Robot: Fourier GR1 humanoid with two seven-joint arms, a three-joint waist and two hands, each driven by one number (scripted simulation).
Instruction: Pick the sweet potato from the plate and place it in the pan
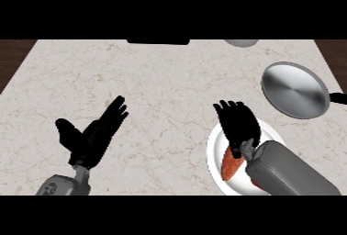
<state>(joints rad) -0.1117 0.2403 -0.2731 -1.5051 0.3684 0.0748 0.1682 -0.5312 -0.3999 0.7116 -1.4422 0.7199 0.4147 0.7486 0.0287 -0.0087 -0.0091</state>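
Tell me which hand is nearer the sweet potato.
Right. The right hand hovers over the plate, directly above the sweet potato; the left hand rests open far across the counter.

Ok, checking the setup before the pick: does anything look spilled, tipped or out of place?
Nothing stands out. The sweet potato lies on the white plate under the right hand, the pan sits upright and empty beyond it, and the left hand rests open.

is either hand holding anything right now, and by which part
Nothing is held. The right hand hovers open over the sweet potato on the plate; the left hand rests open.
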